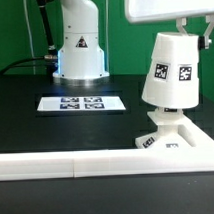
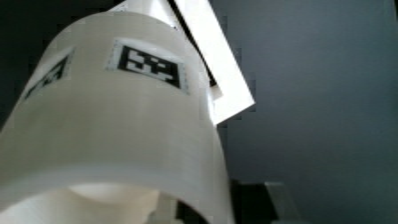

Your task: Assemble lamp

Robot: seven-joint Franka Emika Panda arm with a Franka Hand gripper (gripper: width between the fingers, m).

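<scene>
You see the shade (image 1: pixel 170 70) (image 2: pixel 125 120) over the base (image 1: pixel 177 136); the pincer (image 1: pixel 184 22) grips its top.

In the exterior view, the shade (image 1: pixel 170 69) covers all but the bulb's lower end, and the gripper (image 1: pixel 182 22) above it is cut off by the top edge, but its jaws can be seen closed on the shade's top. The base (image 1: pixel 176 136) is partly hidden behind the near border rail (image 1: pixel 107 161). In the wrist view, the shade (image 2: pixel 125 120) is blurred and overruns the frame.
</scene>
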